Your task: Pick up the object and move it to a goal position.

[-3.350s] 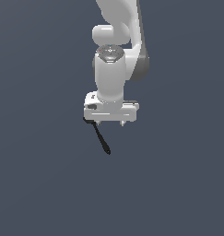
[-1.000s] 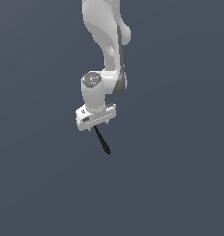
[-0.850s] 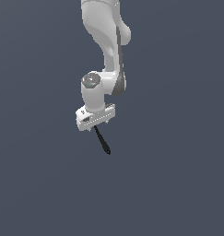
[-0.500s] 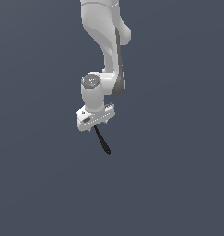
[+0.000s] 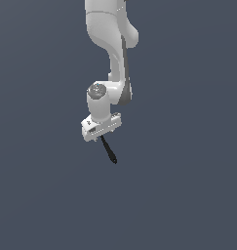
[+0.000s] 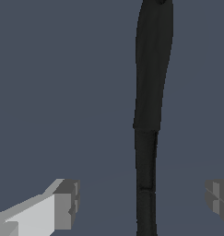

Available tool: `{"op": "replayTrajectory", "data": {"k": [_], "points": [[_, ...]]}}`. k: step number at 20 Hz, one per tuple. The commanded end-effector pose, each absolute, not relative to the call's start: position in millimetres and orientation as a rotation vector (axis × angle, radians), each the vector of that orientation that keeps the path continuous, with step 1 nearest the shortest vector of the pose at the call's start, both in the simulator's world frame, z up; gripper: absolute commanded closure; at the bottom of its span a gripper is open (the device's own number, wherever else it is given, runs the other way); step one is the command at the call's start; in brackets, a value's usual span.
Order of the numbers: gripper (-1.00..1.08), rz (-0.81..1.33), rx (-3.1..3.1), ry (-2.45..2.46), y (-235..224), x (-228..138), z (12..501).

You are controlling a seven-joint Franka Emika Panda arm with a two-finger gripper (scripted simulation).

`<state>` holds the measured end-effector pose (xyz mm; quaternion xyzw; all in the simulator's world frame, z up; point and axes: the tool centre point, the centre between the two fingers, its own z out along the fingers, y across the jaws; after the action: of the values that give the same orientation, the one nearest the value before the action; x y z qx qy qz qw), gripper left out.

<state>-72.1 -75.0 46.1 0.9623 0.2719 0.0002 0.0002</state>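
The object is an all-black spatula point(image 5: 109, 151), seen as a slim dark rod slanting down toward the exterior view's right from under the white gripper point(image 5: 101, 136). In the wrist view the spatula point(image 6: 152, 69) runs lengthwise between the two fingers, its handle end in the middle of the gap. The gripper point(image 6: 141, 198) is open: one grey fingertip point(image 6: 67, 203) and the other point(image 6: 218, 196) each stand well clear of the handle and do not touch it. The handle's near end is hidden under the hand in the exterior view.
The white arm point(image 5: 112, 44) comes down from the top of the exterior view to the wrist point(image 5: 98, 95). All around is a plain dark grey-blue ground with no other objects or edges visible.
Since 3.4 s ago the arm has swung toward the exterior view's left and the hand has turned. Over the last second the arm and hand have moved slightly down the exterior view. The spatula stays in place.
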Motion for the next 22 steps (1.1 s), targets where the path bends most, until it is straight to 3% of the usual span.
{"op": "replayTrajectory", "data": {"k": [1,9,10,22], "points": [[-0.92,0.0,3.023,0.856,-74.8,-72.9,33.9],[-0.92,0.0,3.022,0.857,-75.1,-72.3,17.0],[1.08,0.0,3.022,0.857,-75.1,-72.3,17.0],[1.08,0.004,3.021,0.853,-75.3,-71.4,18.1]]}}
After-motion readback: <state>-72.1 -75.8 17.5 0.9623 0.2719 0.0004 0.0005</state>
